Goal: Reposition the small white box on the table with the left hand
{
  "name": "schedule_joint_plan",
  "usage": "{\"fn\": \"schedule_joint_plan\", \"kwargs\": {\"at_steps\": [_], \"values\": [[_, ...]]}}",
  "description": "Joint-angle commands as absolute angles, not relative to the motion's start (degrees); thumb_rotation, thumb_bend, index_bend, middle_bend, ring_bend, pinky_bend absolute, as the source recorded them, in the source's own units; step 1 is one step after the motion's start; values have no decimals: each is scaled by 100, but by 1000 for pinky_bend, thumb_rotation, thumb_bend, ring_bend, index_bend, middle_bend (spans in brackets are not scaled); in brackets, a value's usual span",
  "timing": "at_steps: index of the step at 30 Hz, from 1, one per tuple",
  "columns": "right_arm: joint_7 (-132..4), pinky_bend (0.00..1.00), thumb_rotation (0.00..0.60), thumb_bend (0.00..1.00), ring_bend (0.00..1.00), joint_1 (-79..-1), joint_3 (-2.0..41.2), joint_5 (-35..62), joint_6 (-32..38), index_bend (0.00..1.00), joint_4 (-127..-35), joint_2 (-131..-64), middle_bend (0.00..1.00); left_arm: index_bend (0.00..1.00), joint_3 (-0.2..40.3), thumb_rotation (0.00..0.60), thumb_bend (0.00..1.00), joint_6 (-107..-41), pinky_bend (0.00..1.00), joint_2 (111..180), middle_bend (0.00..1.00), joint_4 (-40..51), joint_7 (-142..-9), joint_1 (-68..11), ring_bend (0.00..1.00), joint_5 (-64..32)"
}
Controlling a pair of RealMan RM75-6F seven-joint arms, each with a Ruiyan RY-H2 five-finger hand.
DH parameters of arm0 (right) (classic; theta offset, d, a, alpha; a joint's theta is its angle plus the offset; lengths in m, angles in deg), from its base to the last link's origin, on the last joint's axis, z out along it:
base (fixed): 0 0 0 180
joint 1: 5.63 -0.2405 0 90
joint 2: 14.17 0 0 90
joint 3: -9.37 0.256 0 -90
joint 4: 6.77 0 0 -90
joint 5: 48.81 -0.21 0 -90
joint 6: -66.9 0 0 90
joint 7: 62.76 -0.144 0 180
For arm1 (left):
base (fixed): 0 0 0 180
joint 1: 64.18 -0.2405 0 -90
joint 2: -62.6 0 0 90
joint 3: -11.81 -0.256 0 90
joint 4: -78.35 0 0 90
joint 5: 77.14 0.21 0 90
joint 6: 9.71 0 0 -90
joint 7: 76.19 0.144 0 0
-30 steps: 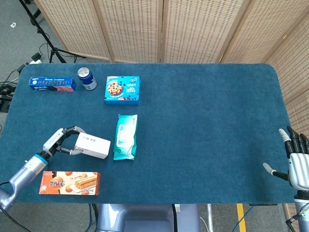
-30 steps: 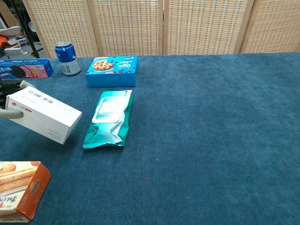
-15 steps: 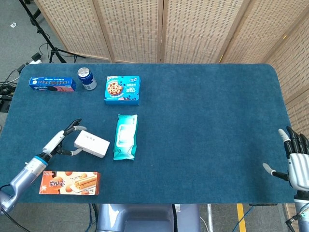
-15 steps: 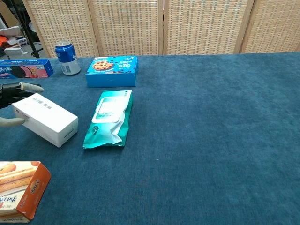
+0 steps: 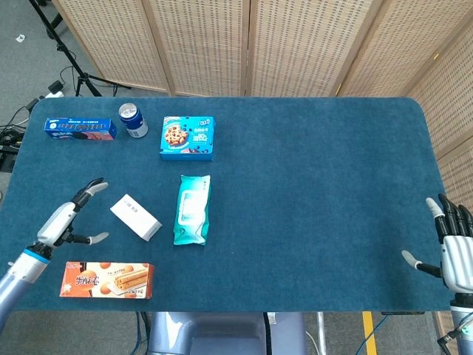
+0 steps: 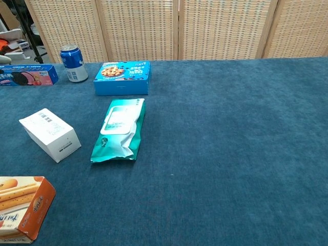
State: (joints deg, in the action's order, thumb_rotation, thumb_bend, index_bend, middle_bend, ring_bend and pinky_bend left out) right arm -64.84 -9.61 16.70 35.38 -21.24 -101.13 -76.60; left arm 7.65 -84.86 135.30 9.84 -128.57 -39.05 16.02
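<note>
The small white box (image 5: 136,217) lies flat on the blue table (image 5: 310,192), just left of a teal wipes pack (image 5: 193,209). The chest view shows the same box (image 6: 50,134) resting free. My left hand (image 5: 65,219) hovers to the box's left with fingers spread, apart from it and holding nothing. My right hand (image 5: 454,247) stays at the table's right front corner, fingers spread and empty. Only a left fingertip shows in the chest view.
An orange biscuit box (image 5: 107,280) lies at the front left, close to my left hand. A blue cookie box (image 5: 188,138), a soda can (image 5: 134,120) and a long blue biscuit box (image 5: 80,129) sit at the back left. Wicker screens stand behind.
My left hand let go of the white box and drew back to the left. The box now lies free on the cloth, turned to a new angle. The right hand stayed still.
</note>
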Motion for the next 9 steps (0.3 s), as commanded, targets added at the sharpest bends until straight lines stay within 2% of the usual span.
{"fn": "schedule_joint_plan", "kwargs": {"at_steps": [1, 4, 9], "values": [[-6496, 0, 600, 0, 0, -955, 1658, 3575, -2144, 0, -10122, -7654, 0, 0, 1181, 600, 145, -8731, 0, 12329, 0, -1026, -10229, -4235, 0, 744], [-6505, 0, 600, 0, 0, -951, 1649, 3603, -2157, 0, -10120, -7651, 0, 0, 1277, 600, 117, -8829, 0, 12033, 0, -1613, -9267, -4365, 0, 402], [-6527, 0, 600, 0, 0, -940, 1651, 3621, -2193, 0, -10110, -7654, 0, 0, 1228, 600, 143, -9033, 0, 11852, 0, -1806, -8547, -4610, 0, 273]]}}
